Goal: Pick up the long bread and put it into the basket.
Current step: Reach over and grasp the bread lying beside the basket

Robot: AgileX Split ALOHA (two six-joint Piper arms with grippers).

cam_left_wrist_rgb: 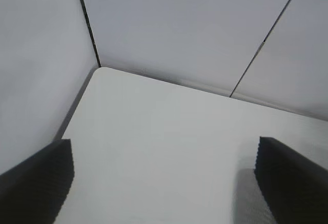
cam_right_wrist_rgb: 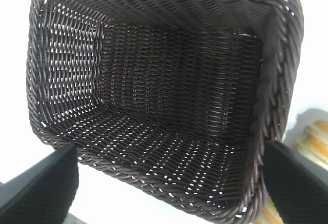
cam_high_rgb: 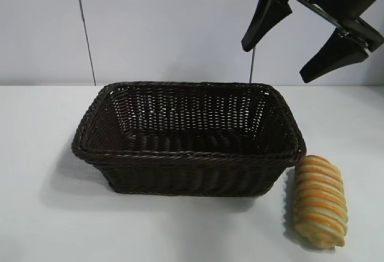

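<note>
The right gripper hung with its fingers spread wide and empty, high above the basket's right rear corner. The long bread lay on the worktop below and nearer the camera, just beside the basket's right end, its long axis running front to back. The left gripper, fingers also apart and empty, faced only bare worktop, so the right arm seemed nearer. One loaf, one basket.
</note>
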